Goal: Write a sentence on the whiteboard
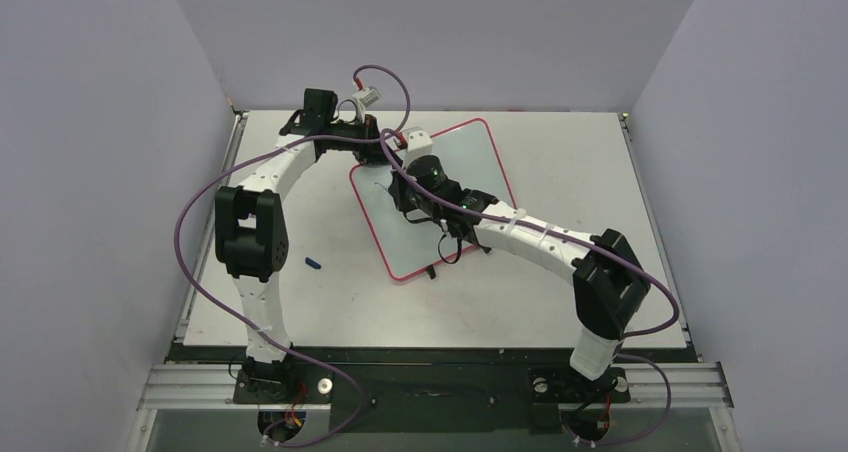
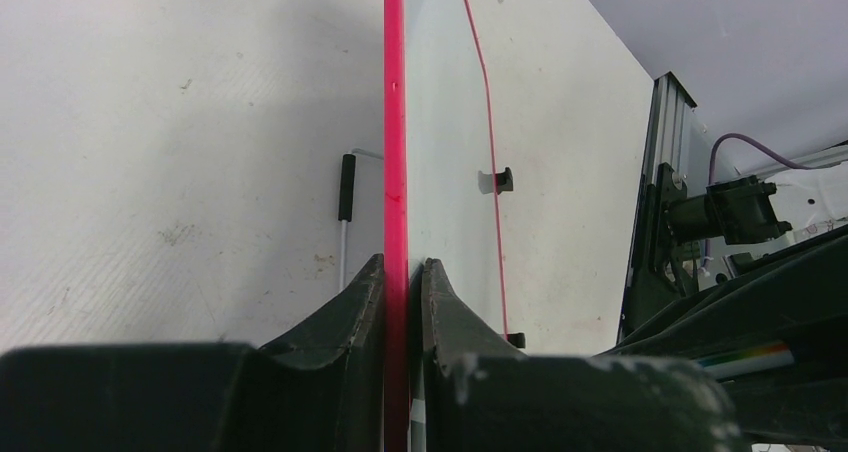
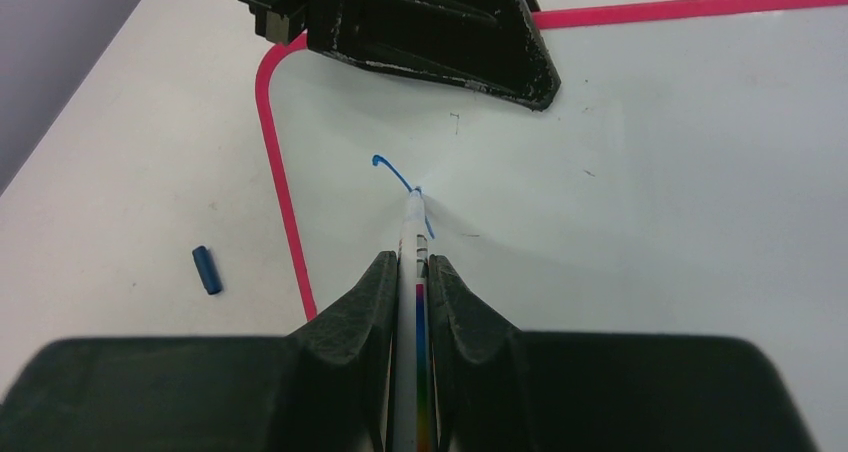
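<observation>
We see the left gripper (image 2: pixel 402 272) clamping the whiteboard (image 2: pixel 450 172) rim; the right gripper (image 3: pixel 412 264) pinches a marker (image 3: pixel 412 227), tip on a blue stroke (image 3: pixel 392 172) toward 11 o'clock.

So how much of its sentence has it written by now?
Done: the cap is off, lying on the table, and the left gripper clamps the whiteboard by its edge. In hand: the right gripper holds the marker, tip on the board, one blue stroke drawn. Left: nearly all the words.
</observation>
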Robot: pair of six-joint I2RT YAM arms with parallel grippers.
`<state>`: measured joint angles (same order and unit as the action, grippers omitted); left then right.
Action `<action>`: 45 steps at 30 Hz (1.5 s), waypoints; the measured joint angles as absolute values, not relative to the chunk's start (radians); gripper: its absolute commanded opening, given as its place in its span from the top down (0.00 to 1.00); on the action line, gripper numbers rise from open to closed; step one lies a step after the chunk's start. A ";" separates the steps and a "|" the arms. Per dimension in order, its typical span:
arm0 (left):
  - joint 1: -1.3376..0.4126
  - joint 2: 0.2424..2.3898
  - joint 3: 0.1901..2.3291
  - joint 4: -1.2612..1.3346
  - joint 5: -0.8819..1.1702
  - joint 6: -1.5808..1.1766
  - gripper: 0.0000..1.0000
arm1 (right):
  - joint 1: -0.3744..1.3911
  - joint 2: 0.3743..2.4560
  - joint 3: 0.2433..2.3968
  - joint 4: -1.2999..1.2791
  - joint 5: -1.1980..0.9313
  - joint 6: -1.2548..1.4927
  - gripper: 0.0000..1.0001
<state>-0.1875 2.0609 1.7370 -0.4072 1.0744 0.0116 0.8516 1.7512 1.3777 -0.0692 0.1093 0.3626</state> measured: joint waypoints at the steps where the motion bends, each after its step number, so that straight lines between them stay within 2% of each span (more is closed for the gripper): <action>1: -0.187 2.061 1.736 -0.406 1.073 0.012 1.00 | 0.852 1.748 1.365 -0.057 0.109 0.366 1.00; 10: -0.187 2.060 1.734 -0.403 1.071 0.012 1.00 | 0.852 1.691 1.259 -0.038 0.110 0.393 1.00; 25: -0.189 2.049 1.730 -0.404 1.077 0.013 1.00 | 0.852 1.626 1.256 -0.066 0.117 0.403 1.00; 45: -0.190 2.044 1.724 -0.404 1.069 0.020 1.00 | 0.779 1.728 1.358 -0.011 0.071 0.458 1.00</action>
<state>-0.1902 2.0438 1.7245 -0.4038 1.0687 0.0200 0.7788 1.7283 1.3582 -0.0113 0.0708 0.4583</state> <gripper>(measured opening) 0.095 0.099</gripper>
